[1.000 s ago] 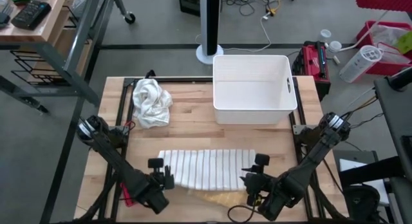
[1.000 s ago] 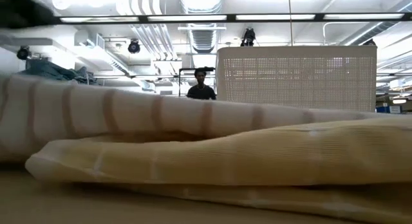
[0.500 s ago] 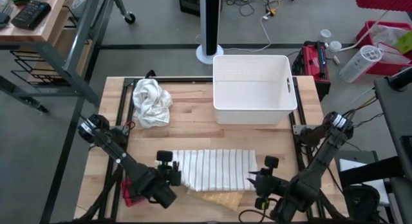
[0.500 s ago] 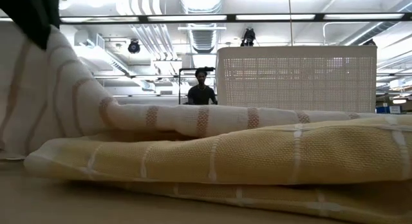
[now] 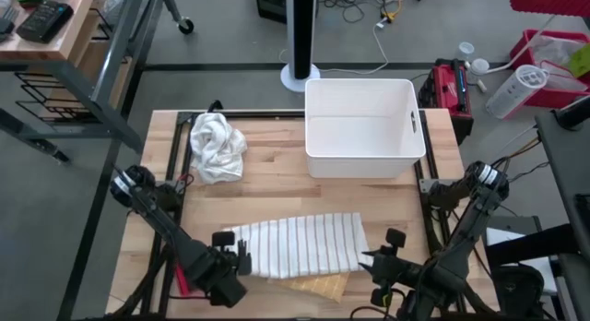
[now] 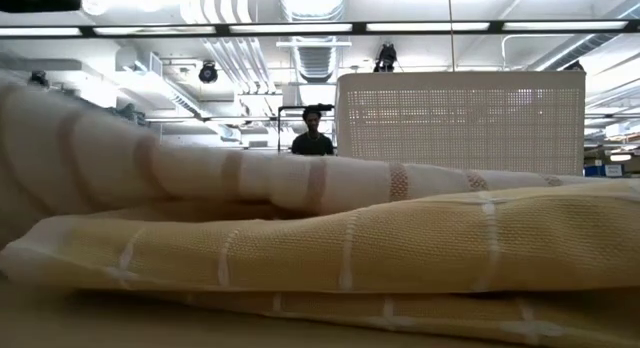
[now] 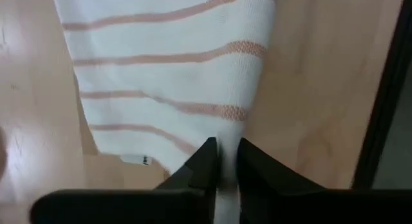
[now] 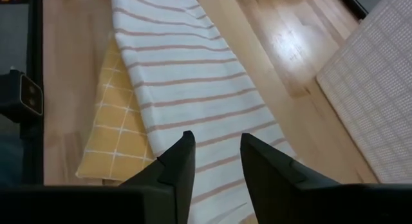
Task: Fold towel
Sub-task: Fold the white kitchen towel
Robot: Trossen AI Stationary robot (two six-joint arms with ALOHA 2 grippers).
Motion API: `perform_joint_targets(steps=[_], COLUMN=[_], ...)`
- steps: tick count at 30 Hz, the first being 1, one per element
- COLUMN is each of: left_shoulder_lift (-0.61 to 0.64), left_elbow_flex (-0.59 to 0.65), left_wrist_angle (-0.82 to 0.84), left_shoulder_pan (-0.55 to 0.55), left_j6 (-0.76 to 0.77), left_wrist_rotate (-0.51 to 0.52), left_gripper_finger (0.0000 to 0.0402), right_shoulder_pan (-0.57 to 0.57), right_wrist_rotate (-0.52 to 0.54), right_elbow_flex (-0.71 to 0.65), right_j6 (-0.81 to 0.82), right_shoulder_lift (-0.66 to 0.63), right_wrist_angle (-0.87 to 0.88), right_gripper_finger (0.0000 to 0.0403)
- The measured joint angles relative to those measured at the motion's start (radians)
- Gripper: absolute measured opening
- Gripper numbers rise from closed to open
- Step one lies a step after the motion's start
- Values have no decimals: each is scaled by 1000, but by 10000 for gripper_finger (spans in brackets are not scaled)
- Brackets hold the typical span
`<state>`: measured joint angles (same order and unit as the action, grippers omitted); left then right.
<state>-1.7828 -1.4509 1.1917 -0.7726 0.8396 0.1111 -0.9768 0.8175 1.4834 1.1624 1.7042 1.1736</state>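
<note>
The white towel with thin tan stripes (image 5: 300, 244) lies at lower centre. The left gripper (image 5: 241, 258) pinches its left edge; the right gripper (image 5: 380, 262), fingers apart, holds nothing. Mid-fold; next, regrasp.

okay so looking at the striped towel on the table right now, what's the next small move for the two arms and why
Probably let the left gripper open fully and back away. Its fingers pinch a corner of the white towel with thin brown stripes, which is lifted at its left end and otherwise lies over the yellow checked cloth, while the right gripper is open, holding nothing.
</note>
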Motion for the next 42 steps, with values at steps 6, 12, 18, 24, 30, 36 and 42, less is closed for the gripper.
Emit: perform_joint_targets(steps=[6, 12, 18, 24, 30, 36, 42], left_shoulder_lift=[0, 0, -6, -10, -10, -10, -8], left_elbow_flex=[73, 123, 242, 345, 404, 410, 430], left_wrist_angle=[-134, -273, -505, -577, -673, -619, -606], left_shoulder_pan=[-19, -35, -61, -56, -49, -22, -1], left_j6=[48, 92, 102, 180, 230, 374, 334], left_wrist_rotate=[-2, 8, 57, 56, 65, 91, 77], left_gripper_finger=[101, 150, 184, 202, 212, 179, 87], right_shoulder_pan=[-1, 0, -1, 0, 0, 2, 2], right_wrist_rotate=[-5, -5, -5, -5, -4, 22, 27], right_elbow_flex=[0, 0, -5, -18, -21, -24, -27], right_j6=[7, 0, -2, -8, -3, -22, -35], right_shoulder_lift=[0, 0, 0, 0, 0, 0, 0], right_wrist_angle=[0, 0, -1, -3, -4, -4, -4], right_gripper_finger=[124, 124, 115, 121, 135, 144, 146])
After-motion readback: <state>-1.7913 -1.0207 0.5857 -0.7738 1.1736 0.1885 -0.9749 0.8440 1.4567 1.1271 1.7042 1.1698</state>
